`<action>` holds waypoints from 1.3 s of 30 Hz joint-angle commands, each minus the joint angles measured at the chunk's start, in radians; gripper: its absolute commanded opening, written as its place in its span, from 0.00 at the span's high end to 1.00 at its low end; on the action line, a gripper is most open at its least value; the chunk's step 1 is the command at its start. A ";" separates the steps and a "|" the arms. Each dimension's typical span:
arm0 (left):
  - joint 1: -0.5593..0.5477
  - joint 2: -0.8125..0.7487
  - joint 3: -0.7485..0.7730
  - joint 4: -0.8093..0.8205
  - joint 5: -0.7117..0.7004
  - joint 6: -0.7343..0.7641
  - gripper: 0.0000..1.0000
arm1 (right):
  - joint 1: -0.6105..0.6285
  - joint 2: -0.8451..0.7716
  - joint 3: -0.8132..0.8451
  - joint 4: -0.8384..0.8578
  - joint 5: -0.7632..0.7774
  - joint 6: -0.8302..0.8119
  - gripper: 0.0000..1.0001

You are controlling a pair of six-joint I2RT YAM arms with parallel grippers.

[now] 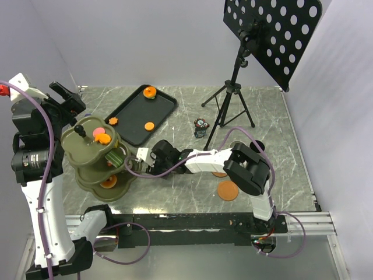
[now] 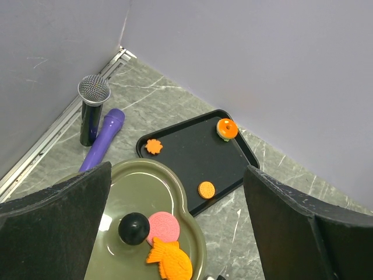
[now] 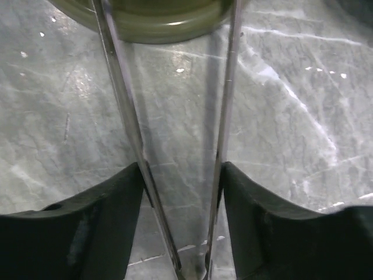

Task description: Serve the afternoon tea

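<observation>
The right gripper (image 3: 182,169) has its two dark fingers closed against the outer sides of a pair of thin metal tongs (image 3: 125,105), one finger on each arm, so the tongs are held between them. The tong arms run forward over the marbled table (image 3: 303,116) to the rim of the olive-green tiered stand (image 3: 157,26), where their tips pass out of the right wrist view. In the top view this arm stretches leftward, low over the table, toward the stand's lower tiers. The left gripper (image 2: 178,175) hangs above the stand with its jaws spread wide and nothing between them. Directly below it the stand's top tier carries a black knob (image 2: 134,227), with a pink round cookie (image 2: 162,227) near it and an orange fish-shaped pastry (image 2: 171,262) just beside the cookie. A lower tier holds another orange piece (image 1: 108,183). Beyond the stand the black rectangular tray (image 2: 186,151) holds an orange-glazed donut (image 2: 227,128) in its far corner, an orange flower-shaped cookie (image 2: 154,146) and an orange round cookie (image 2: 206,189), all well apart. Left of the tray a microphone (image 2: 92,111) stands upright near the wall, with a purple cylinder (image 2: 104,143) lying beside it. A brown-orange saucer (image 1: 228,190) lies on the table near the right arm, and a second one (image 1: 220,174) shows partly from under it.
</observation>
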 commanded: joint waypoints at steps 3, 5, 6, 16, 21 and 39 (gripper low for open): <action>0.006 -0.014 -0.009 0.027 0.005 0.001 0.00 | 0.001 -0.135 -0.068 0.042 0.019 -0.003 0.48; 0.006 -0.014 -0.012 0.030 0.008 -0.002 0.00 | 0.003 -0.182 -0.081 0.031 0.013 -0.001 0.49; 0.006 -0.014 -0.012 0.027 0.007 -0.004 0.00 | 0.001 -0.201 -0.085 0.017 0.011 0.003 0.50; 0.007 -0.012 -0.003 0.025 -0.010 -0.017 0.00 | -0.003 -0.409 -0.191 -0.087 0.071 0.008 0.55; 0.007 -0.023 -0.023 0.034 -0.015 -0.034 0.00 | -0.048 -0.469 -0.217 -0.086 0.039 0.017 0.56; 0.007 -0.020 -0.009 0.036 -0.035 -0.017 0.00 | -0.020 -0.304 -0.044 0.011 -0.074 0.000 0.60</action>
